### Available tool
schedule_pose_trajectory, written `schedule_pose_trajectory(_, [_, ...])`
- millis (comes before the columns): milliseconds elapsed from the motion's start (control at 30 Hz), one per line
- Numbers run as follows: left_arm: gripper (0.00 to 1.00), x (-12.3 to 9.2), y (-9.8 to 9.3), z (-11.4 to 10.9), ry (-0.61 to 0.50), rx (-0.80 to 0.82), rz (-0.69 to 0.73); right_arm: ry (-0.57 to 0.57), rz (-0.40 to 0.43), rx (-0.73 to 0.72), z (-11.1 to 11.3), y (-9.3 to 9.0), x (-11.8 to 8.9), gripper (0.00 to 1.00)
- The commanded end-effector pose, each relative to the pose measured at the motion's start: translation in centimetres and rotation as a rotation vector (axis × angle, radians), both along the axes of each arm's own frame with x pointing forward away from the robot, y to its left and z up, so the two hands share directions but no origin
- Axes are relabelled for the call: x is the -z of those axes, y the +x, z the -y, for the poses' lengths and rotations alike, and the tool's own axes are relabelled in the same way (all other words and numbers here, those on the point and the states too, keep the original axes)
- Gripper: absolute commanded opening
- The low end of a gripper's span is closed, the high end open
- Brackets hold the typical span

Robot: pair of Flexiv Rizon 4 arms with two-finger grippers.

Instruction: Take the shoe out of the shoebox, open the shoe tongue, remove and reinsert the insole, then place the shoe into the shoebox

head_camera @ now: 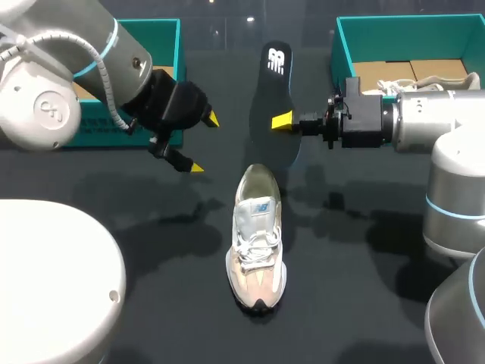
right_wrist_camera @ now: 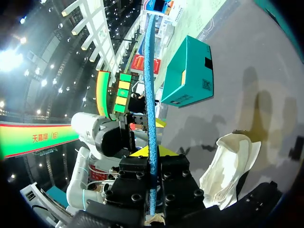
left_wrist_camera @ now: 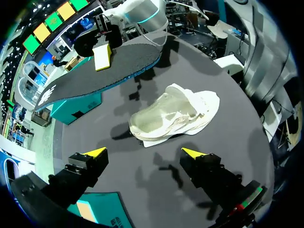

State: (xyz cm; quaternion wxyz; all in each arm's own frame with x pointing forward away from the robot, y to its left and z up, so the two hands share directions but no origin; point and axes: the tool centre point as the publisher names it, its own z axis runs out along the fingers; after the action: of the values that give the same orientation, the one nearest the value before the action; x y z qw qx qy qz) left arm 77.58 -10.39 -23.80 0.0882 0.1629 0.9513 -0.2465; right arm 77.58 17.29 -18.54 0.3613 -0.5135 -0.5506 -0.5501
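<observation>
A pale sneaker (head_camera: 258, 243) lies on the black table at the centre, toe toward the front edge; it also shows as the sneaker (left_wrist_camera: 175, 116) and the sneaker (right_wrist_camera: 228, 166). My right gripper (head_camera: 284, 121) is shut on the black insole (head_camera: 276, 83), held in the air behind the shoe's heel. In the right wrist view the insole (right_wrist_camera: 151, 85) runs edge-on between that gripper's (right_wrist_camera: 151, 153) fingers. My left gripper (head_camera: 203, 142) stands open to the left of the insole, empty. From the left wrist, the gripper (left_wrist_camera: 145, 153) faces the shoe, with the insole (left_wrist_camera: 104, 66) beyond it.
A teal shoebox (head_camera: 163, 45) stands at the back left behind my left arm. A second teal box (head_camera: 409, 34) at the back right has cardboard and a pale shoe (head_camera: 436, 80) in it. My white base housings fill both front corners.
</observation>
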Motion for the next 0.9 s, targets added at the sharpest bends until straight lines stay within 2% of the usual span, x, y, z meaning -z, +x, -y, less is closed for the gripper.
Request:
schedule_pose_trajectory(33, [1.00,-0.2,0.6,0.6,0.128,-0.099,-0.235,-0.001,0.002,0.015,-0.2,-0.3,0.0,0.00])
schedule_pose_trajectory(100, [1.00,-0.2,0.6,0.6,0.128,-0.099,-0.235,-0.001,0.002,0.015,-0.2,-0.3,0.0,0.00])
schedule_pose_trajectory(167, [1.00,0.9,0.4,0.9,0.135,-0.077,-0.245,-0.001,0.002,0.015,-0.2,-0.3,0.0,0.00])
schedule_pose_trajectory(233, [1.00,2.0,0.1,0.9,0.135,-0.061,-0.262,-0.057,0.054,0.034,-0.8,-0.6,0.6,0.00])
schedule_pose_trajectory(300, [1.00,2.9,-0.2,0.8,0.124,-0.043,-0.263,0.003,0.088,0.013,-1.0,-0.6,1.2,0.00])
schedule_pose_trajectory(333, [1.00,3.4,-0.3,0.8,0.120,-0.034,-0.254,0.002,0.122,0.030,-1.1,-0.6,1.5,0.00])
schedule_pose_trajectory(500, [1.00,4.9,-0.8,0.7,0.110,0.008,-0.247,0.026,0.187,0.035,-1.9,-0.3,3.2,0.00])
schedule_pose_trajectory(600, [1.00,5.3,-0.9,0.5,0.148,0.022,-0.242,0.032,0.187,0.036,-1.9,-0.2,3.5,0.00])
schedule_pose_trajectory(900, [1.00,5.3,-0.9,0.5,0.148,0.022,-0.242,0.032,0.187,0.036,-1.9,-0.2,3.5,0.00])
